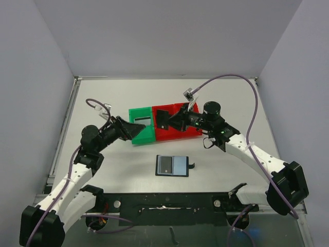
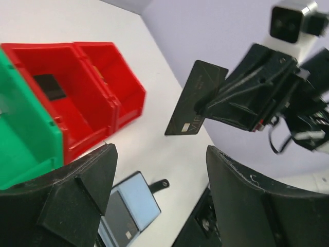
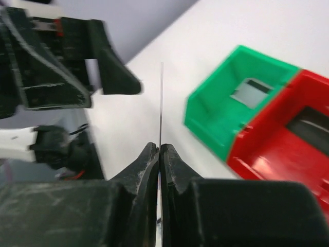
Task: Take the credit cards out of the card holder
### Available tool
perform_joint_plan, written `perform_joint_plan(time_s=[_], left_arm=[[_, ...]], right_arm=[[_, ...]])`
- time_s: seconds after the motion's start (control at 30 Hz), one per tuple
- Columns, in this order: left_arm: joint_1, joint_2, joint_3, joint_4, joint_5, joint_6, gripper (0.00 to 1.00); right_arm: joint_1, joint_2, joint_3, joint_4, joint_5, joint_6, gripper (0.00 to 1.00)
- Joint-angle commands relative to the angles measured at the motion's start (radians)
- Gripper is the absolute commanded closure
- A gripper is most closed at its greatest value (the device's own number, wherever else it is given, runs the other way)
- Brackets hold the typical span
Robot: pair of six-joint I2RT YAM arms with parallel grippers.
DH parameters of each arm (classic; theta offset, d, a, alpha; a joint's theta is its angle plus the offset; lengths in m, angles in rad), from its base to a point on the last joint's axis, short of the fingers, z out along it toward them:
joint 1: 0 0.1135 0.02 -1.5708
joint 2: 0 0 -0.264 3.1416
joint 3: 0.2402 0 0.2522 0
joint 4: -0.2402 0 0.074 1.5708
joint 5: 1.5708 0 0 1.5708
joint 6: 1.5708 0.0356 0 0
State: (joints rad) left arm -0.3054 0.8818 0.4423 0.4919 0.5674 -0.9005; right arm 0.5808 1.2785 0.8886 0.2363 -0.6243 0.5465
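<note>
The card holder (image 1: 177, 165) lies open and flat on the table in front of the bins, strap tab to the right, with a dark card (image 1: 164, 164) in its left pocket. It also shows in the left wrist view (image 2: 141, 198). My right gripper (image 1: 172, 123) is shut on a black credit card (image 1: 163, 119) and holds it upright over the red bin (image 1: 180, 135). That card shows face-on in the left wrist view (image 2: 193, 100) and edge-on in the right wrist view (image 3: 161, 98). My left gripper (image 1: 138, 128) is open and empty by the green bin (image 1: 140, 138).
A silvery-grey card (image 1: 143, 121) lies in the green bin, also in the right wrist view (image 3: 250, 92). A dark card (image 2: 49, 86) lies in the red bin. A second red bin (image 1: 193, 131) adjoins on the right. Grey walls enclose the table.
</note>
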Motion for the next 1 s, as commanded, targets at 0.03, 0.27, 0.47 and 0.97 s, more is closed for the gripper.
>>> perform_joint_plan(time_s=[0.03, 0.27, 0.47, 0.97], left_arm=[[0.011, -0.058, 0.079, -0.321, -0.243, 0.152, 0.30], [0.016, -0.025, 0.099, -0.356, -0.245, 0.177, 0.29], [0.024, -0.013, 0.116, -0.383, -0.253, 0.200, 0.29], [0.052, -0.074, 0.124, -0.480, -0.349, 0.209, 0.29]], right_arm=[[-0.007, -0.028, 0.037, -0.217, 0.419, -0.294, 1.00], [0.047, 0.083, 0.153, -0.348, 0.681, -0.605, 1.00], [0.170, 0.173, 0.194, -0.320, 0.808, -0.916, 1.00], [0.182, 0.407, 0.362, -0.447, 0.722, -1.125, 1.00]])
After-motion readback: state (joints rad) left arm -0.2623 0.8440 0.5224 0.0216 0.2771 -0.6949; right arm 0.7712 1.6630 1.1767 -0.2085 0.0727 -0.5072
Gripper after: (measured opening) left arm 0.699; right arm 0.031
